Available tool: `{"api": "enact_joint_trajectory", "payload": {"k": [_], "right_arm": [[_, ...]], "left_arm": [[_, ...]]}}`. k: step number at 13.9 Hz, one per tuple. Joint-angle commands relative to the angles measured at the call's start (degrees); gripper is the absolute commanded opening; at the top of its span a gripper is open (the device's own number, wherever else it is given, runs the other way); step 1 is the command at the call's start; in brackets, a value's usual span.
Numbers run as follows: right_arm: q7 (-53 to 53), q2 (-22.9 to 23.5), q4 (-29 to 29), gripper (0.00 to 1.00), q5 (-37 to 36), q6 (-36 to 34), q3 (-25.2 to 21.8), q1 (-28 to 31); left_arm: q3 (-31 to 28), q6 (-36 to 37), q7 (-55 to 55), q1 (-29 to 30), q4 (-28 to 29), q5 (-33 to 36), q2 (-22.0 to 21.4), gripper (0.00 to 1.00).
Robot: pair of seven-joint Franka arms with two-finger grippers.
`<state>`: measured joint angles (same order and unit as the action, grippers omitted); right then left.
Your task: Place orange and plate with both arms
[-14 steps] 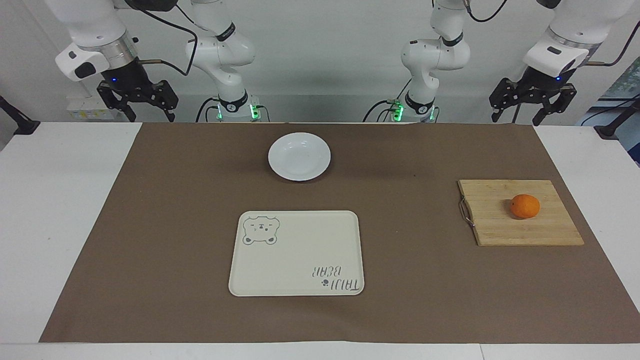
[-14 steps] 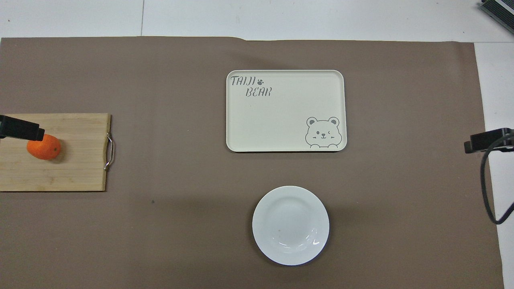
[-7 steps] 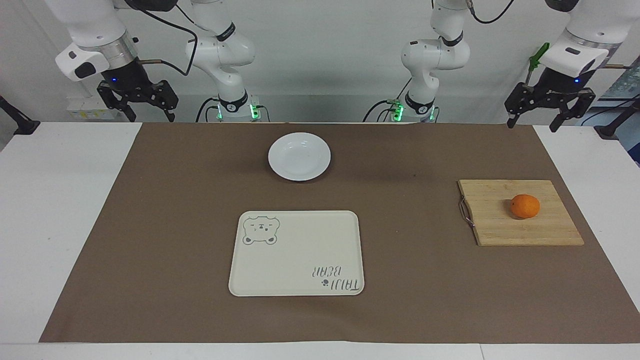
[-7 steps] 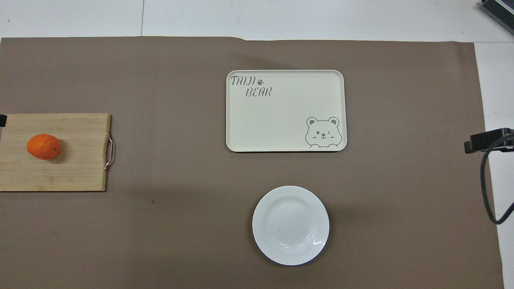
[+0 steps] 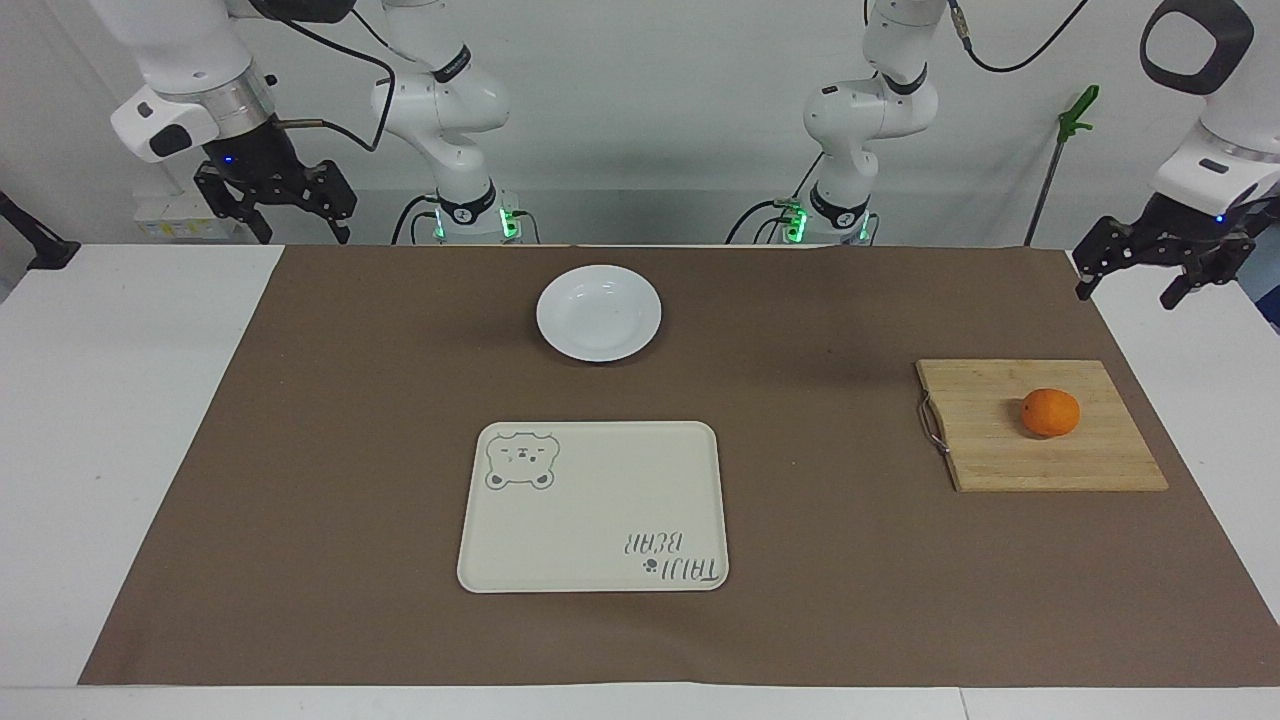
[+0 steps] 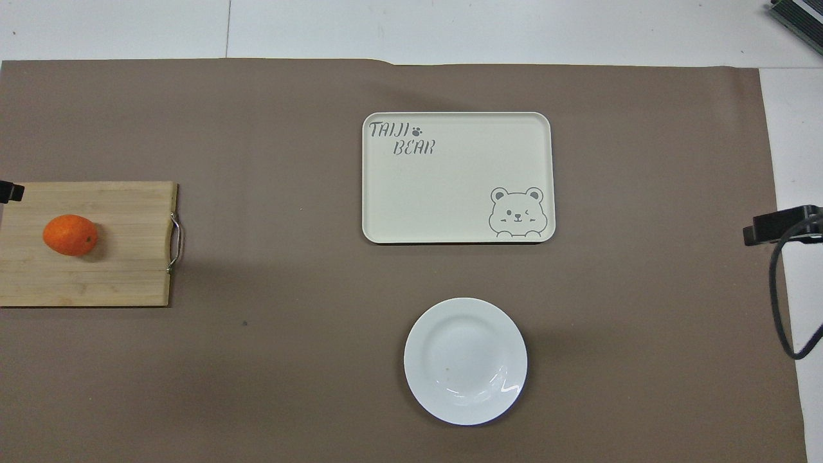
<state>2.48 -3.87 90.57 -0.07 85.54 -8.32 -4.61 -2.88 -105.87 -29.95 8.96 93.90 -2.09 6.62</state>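
I see the orange [image 5: 1050,412] resting on the wooden cutting board [image 5: 990,440] toward the left arm's end of the table. The plate [image 5: 598,312] sits bare on the brown mat [image 5: 330,450], nearer to the robots than the cream bear tray [image 5: 592,520]. My left gripper [image 5: 1128,285] hangs over the table's edge at its own end, jaws spread wide and holding nothing. My right gripper [image 5: 298,228] waits, raised at the other end, apparently just as wide, though its angle makes that harder to judge.
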Motion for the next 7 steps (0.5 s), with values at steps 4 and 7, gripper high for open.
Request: {"api": "enact_joint_trajectory", "payload": {"k": [4, 7], "right_arm": [[0.8, -1.4, 1.7, 1.0, 1.5, 0.7, 0.1, 0.7], [0.8, -1.4, 1.7, 1.0, 1.5, 0.7, 0.1, 0.7]], "left_arm": [[0.5, -11.0, -9.1, 4.3, 6.5, -4.2, 5.7, 1.0], [0.5, -13.0, -12.7, 5.7, 6.6, -4.2, 8.5, 1.0]]}}
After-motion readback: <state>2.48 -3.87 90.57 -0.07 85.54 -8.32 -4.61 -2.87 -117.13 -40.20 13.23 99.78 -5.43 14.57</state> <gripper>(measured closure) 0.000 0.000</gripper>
